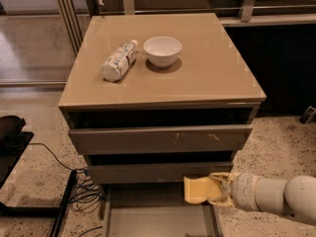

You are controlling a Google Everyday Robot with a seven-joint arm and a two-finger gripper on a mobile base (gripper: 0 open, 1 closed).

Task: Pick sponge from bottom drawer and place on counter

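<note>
The pale yellow sponge (198,189) is held in my gripper (217,189), which comes in from the lower right on a white arm. It hangs above the right part of the open bottom drawer (148,216), just in front of the middle drawer's front. The drawer's grey floor shows below, with nothing else seen in it. The glossy taupe counter (207,68) is well above the gripper.
A white bowl (162,51) and a lying plastic bottle (119,60) sit on the counter's rear left half. The two upper drawers (158,139) are shut. Black cables (79,191) and a dark stand (15,147) lie on the terrazzo floor at left.
</note>
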